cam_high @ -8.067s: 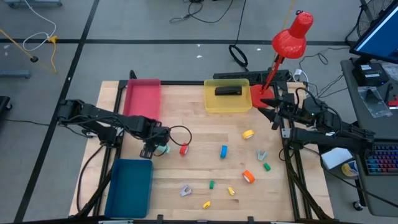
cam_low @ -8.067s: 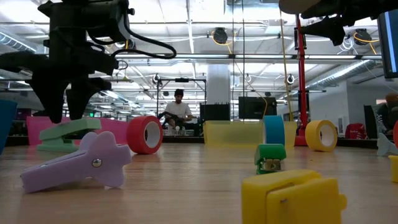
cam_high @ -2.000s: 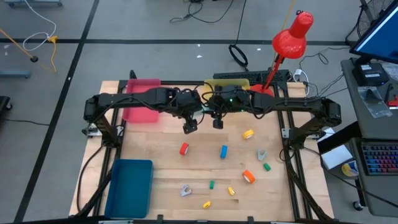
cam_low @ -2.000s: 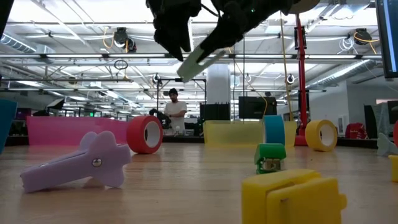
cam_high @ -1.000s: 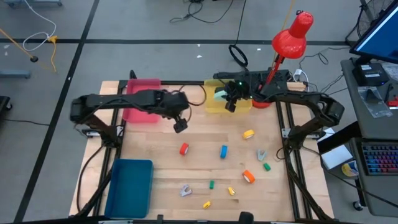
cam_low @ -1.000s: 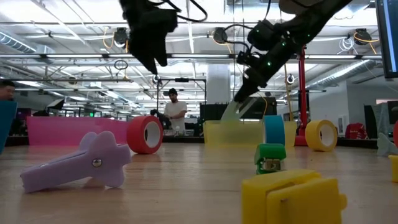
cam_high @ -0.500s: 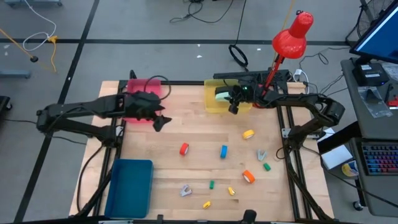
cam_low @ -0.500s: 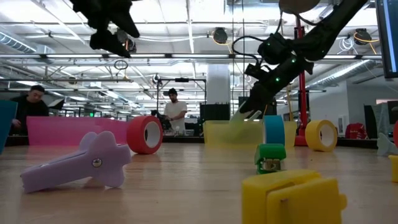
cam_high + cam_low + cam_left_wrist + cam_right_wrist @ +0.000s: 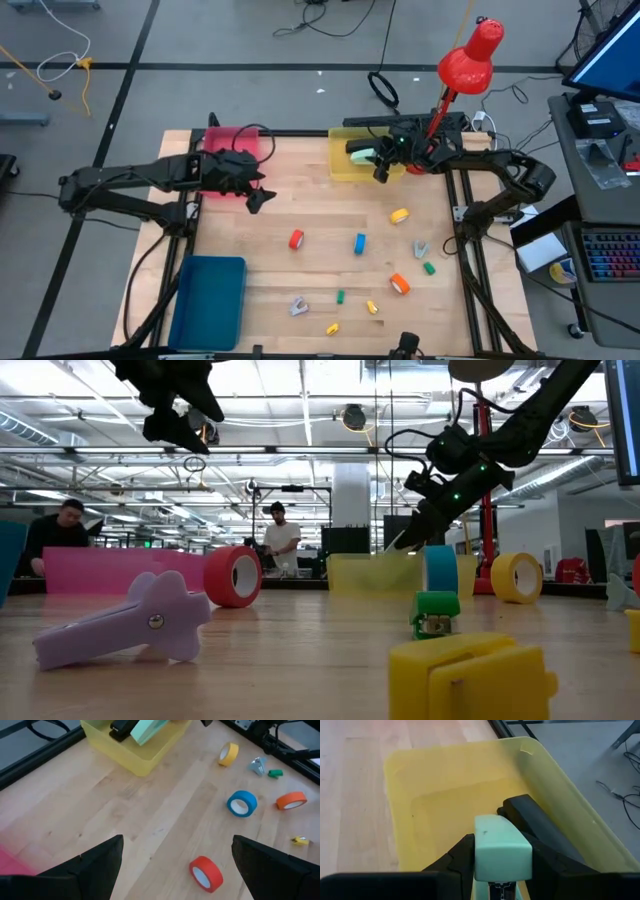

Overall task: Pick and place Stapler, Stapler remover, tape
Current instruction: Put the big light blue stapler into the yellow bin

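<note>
The right hand (image 9: 381, 167) hangs over the yellow bin (image 9: 341, 167) at the far edge of the bench (image 9: 320, 280), its fingers closed on a mint-green stapler (image 9: 500, 854) whose free end points down into the bin. Just beyond that stapler, a black stapler (image 9: 540, 832) lies on the bin floor. The left hand (image 9: 256, 197) hovers with its fingers spread wide and nothing between them, by the near corner of the pink tray (image 9: 228, 150) and well away from the right hand. Out ahead of the left hand, on the bare wood, stand the red tape (image 9: 206, 873), closest to it, then the blue tape (image 9: 242, 803), with the yellow tape (image 9: 229, 754) and orange tape (image 9: 291, 800) farther off. A lilac staple remover (image 9: 125, 621) lies near the front edge, beyond all four rolls from both hands, and a blue tray (image 9: 209, 300) sits at the front corner on the left arm's side.
</note>
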Controlling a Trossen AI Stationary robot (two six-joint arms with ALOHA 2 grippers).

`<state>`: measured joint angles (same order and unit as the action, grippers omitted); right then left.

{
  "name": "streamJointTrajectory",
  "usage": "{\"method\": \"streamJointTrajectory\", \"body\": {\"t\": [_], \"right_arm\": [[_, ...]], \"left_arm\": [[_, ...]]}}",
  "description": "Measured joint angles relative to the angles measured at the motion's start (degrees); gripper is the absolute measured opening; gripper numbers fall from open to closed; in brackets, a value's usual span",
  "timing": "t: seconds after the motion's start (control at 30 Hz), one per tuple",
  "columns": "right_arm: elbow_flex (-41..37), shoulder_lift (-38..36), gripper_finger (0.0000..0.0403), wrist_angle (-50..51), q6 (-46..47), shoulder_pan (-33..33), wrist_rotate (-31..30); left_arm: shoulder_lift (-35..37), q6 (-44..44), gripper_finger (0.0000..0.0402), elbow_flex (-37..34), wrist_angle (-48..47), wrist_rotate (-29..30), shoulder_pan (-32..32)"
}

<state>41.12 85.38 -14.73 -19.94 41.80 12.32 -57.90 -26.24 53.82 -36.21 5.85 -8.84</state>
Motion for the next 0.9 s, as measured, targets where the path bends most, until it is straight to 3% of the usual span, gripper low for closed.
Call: {"method": "streamJointTrajectory", "body": {"t": [0.53, 0.9], "right_arm": [[-1.50, 2.54, 0.0121, -1.72, 0.68, 1.75, 1.26], [-1.52, 2.54, 0.0139, 1.79, -0.18, 3.19, -1.88]], "left_arm": [[-1.04, -0.11, 0.0365, -0.02, 0.98, -1.41, 0.00], [-1.03, -0.02, 0.0365, 0.00, 0.96, -1.48, 0.00]]}}
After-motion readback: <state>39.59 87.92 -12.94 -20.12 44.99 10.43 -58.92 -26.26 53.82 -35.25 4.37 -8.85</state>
